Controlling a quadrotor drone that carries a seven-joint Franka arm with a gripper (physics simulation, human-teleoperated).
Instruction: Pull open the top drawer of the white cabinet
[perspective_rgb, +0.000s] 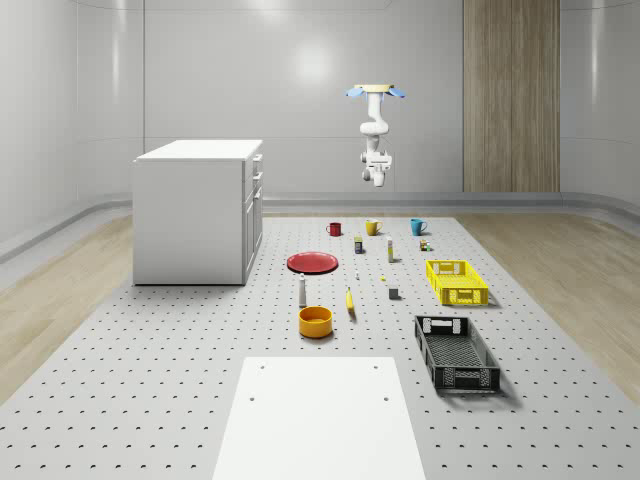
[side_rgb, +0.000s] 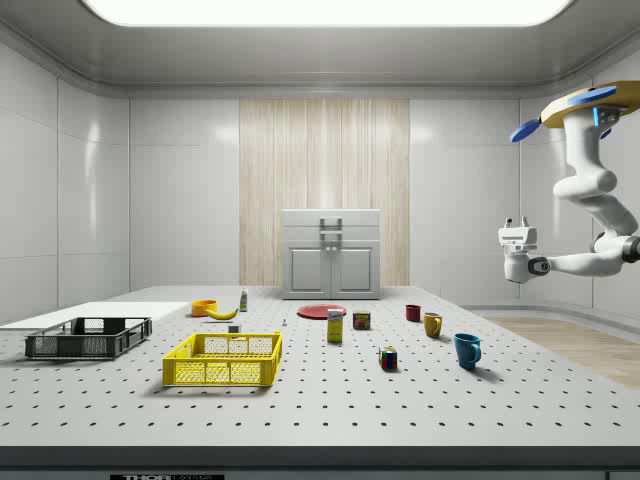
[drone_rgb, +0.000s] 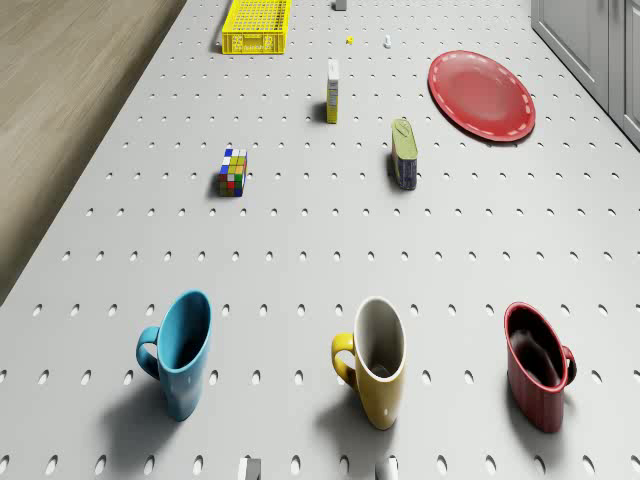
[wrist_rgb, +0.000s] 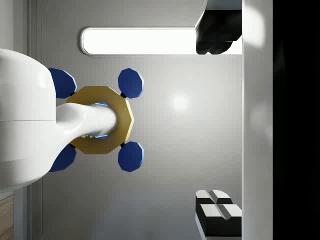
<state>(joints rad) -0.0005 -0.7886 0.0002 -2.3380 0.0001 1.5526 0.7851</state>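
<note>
Cabinet (drone_rgb: 590, 40) edge cropped; drone (perspective_rgb: 375, 92) hovering apart.

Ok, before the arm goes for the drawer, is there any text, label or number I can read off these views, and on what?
None can be read.
Yellow box: printing on its face, too small to read.
Can: a label, blurred.
Strip at the side view's bottom edge: pale marks, cut off and illegible.
White cabinet: no markings visible.
</note>
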